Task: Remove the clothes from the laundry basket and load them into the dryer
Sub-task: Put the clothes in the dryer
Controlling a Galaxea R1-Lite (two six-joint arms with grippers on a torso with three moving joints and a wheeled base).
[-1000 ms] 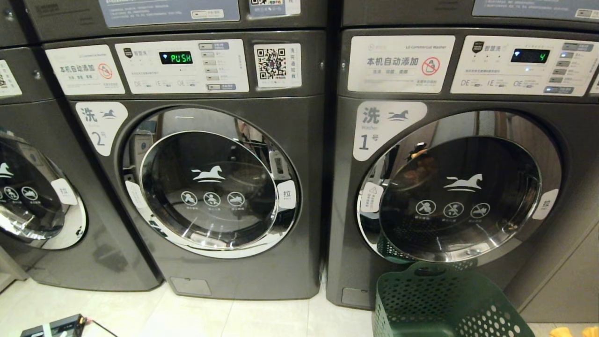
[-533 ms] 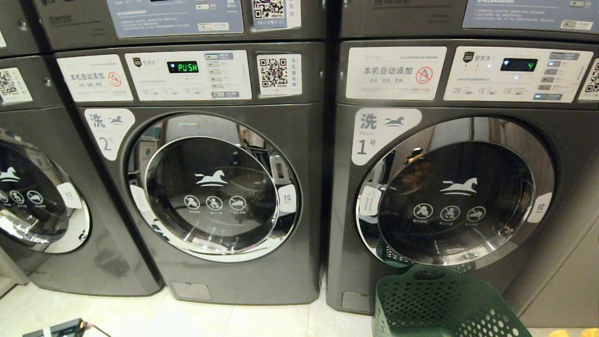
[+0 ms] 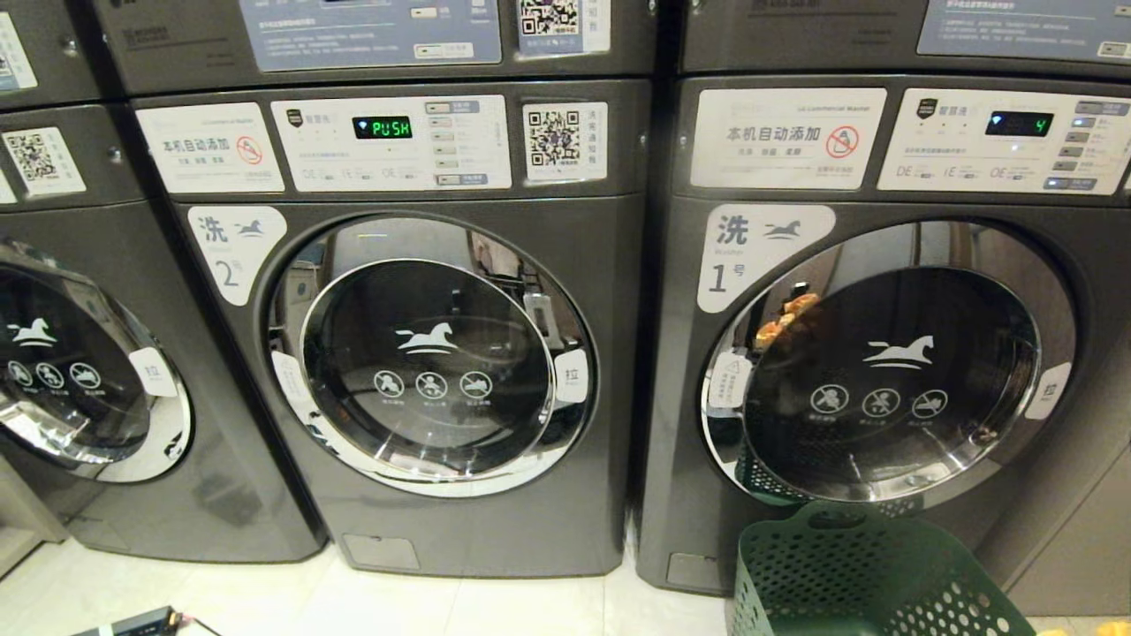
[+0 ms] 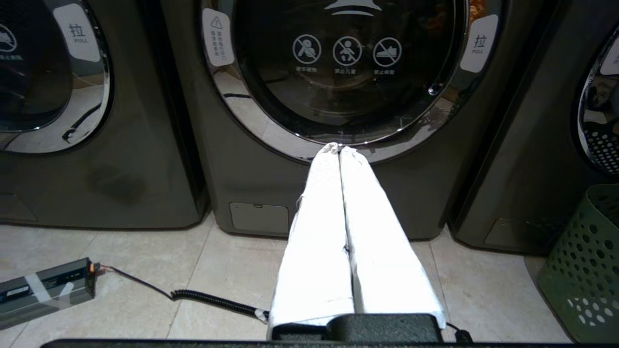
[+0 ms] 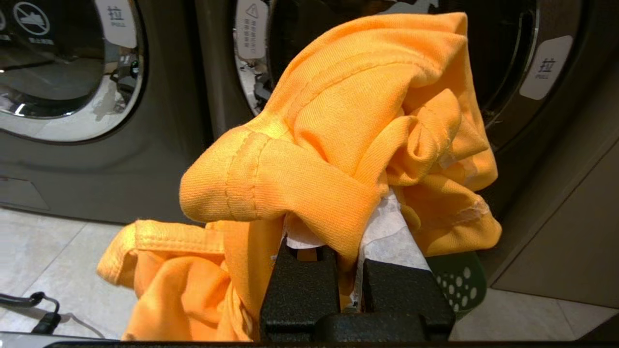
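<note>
A crumpled orange garment [image 5: 348, 121] hangs bunched over my right gripper [image 5: 343, 212], which is shut on it; the white-wrapped fingers [image 5: 387, 232] show only below the cloth. The green perforated laundry basket [image 3: 875, 574] stands on the floor in front of the grey front-loading machine marked 1 [image 3: 892, 371], whose round door is closed. An edge of the basket [image 5: 457, 282] shows behind the garment. My left gripper [image 4: 340, 147] is shut and empty, pointing at the lower rim of the machine marked 2 [image 4: 348, 63]. Neither gripper shows in the head view.
Machine 2 [image 3: 433, 353] and a third machine [image 3: 79, 371] stand to the left, doors closed. A grey box [image 4: 46, 292] with a coiled black cable [image 4: 213, 299] lies on the tiled floor. The basket [image 4: 585, 261] is right of the left arm.
The whole head view has shifted: the machines sit further right and slightly lower in the picture, so the camera has moved. The machines and basket themselves have stayed put.
</note>
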